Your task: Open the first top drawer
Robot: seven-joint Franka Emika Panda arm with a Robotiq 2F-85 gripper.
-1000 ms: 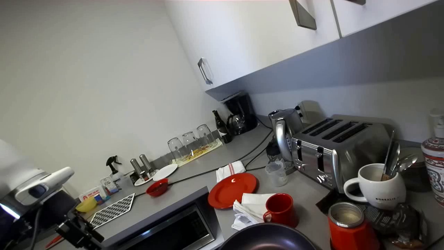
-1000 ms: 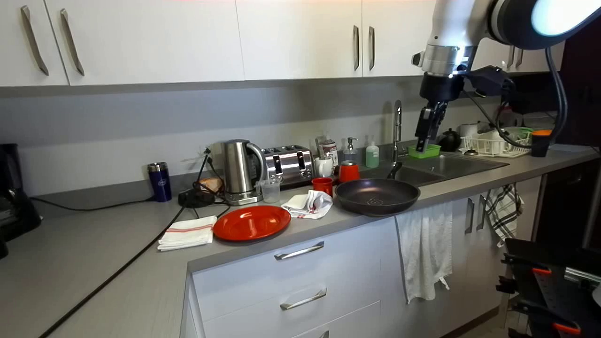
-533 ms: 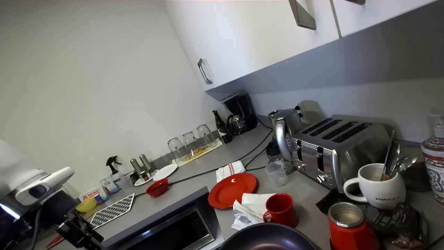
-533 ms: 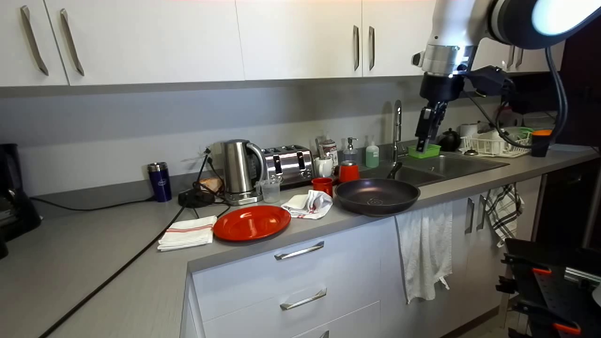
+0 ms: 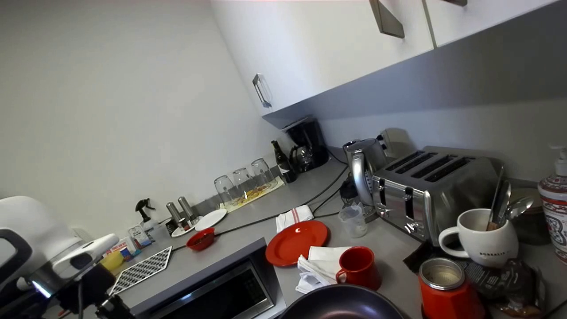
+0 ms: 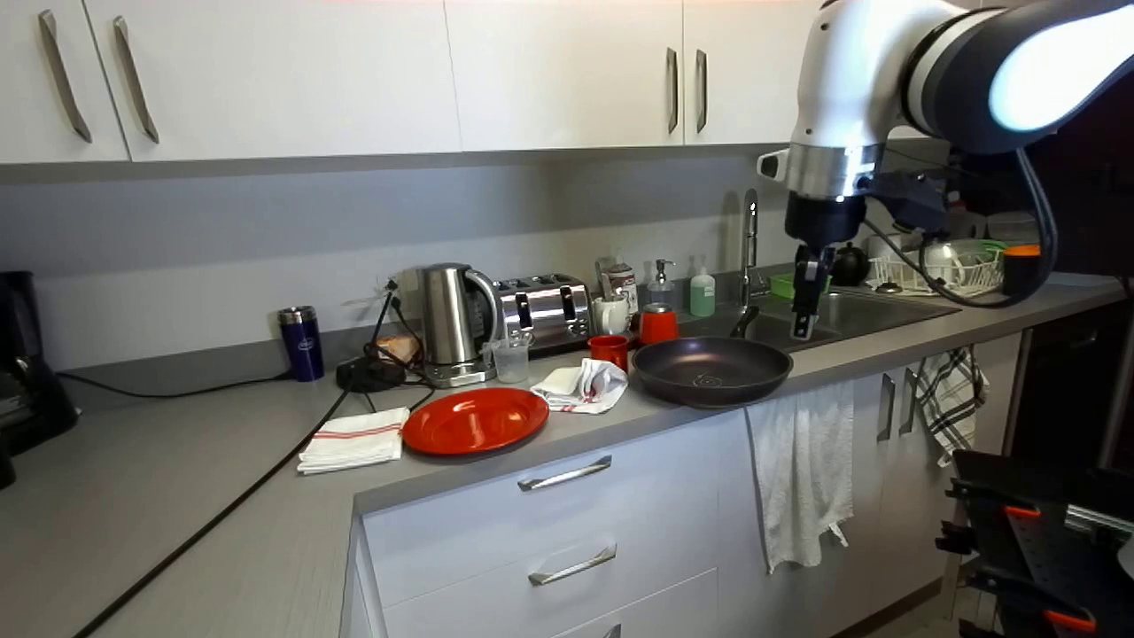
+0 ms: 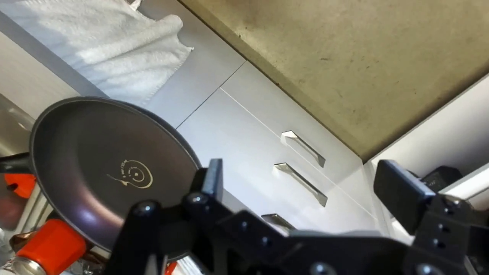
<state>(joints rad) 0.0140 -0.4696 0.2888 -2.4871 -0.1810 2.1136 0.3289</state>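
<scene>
The top drawer (image 6: 461, 525) is shut under the counter edge in an exterior view. Its front is plain white, with a slanted metal bar handle (image 6: 564, 474); its inside is hidden. My gripper (image 6: 803, 328) hangs pointing down beyond the pan, above the sink side of the counter, well apart from the drawer. In the wrist view my gripper (image 7: 300, 168) is open and empty, its fingers (image 7: 214, 179) wide apart. Between them show the drawer fronts far below; the top drawer's handle (image 7: 277, 220) is partly hidden behind the gripper body. The gripper is cut by the frame's bottom in an exterior view (image 5: 116, 306).
A dark frying pan (image 6: 713, 370) sits at the counter edge, right of the top drawer. A red plate (image 6: 476, 421), white cloths (image 6: 580, 386) and a red mug (image 6: 609, 351) stand above it. A white towel (image 6: 802, 470) hangs beside the drawers. A black rack (image 6: 1019, 532) stands front right.
My arm and gripper have moved down; the gripper now hangs lower over the sink in an exterior view. The drawers and counter objects have not moved.
</scene>
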